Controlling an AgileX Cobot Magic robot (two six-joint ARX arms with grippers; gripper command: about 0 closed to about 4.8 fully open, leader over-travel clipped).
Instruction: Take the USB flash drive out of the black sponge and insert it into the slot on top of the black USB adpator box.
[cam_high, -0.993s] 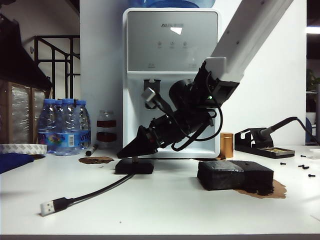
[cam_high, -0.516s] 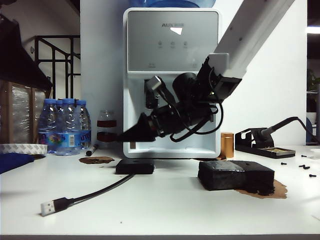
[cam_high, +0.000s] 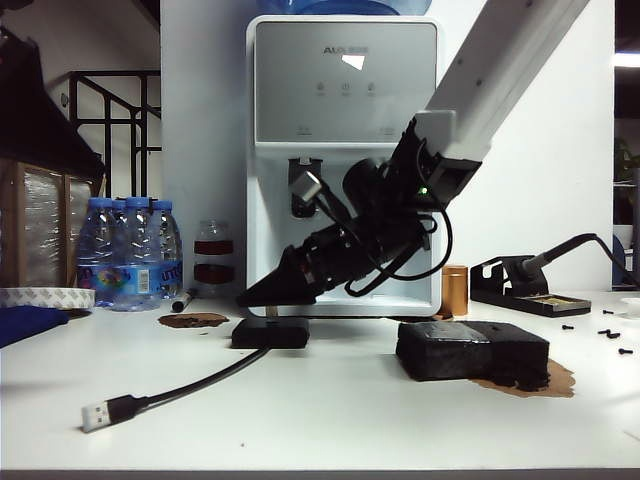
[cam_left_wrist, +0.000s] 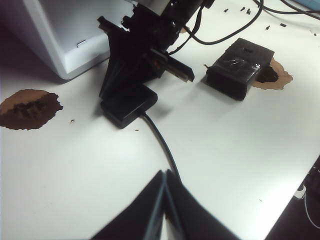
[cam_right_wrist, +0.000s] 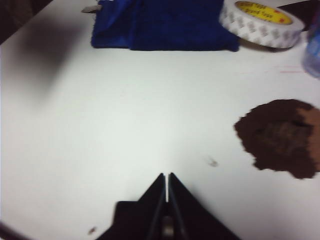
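Right claw (cam_high: 250, 297), tips pressed together, is hovering just above small flat matte-black USB adaptor box (cam_high: 270, 333) mid-bench; left claw (cam_left_wrist: 165, 175) is idling w/ tips together up high at far left.

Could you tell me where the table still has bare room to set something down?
Bare: the front strip between the cable's silver plug and the black sponge. Crowded: around the black USB adpator box, where the shut right claw hangs just above.

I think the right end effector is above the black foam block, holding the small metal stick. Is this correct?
Not the foam block. In the exterior view, the right end effector is above the small black box, shut on the small metal stick.
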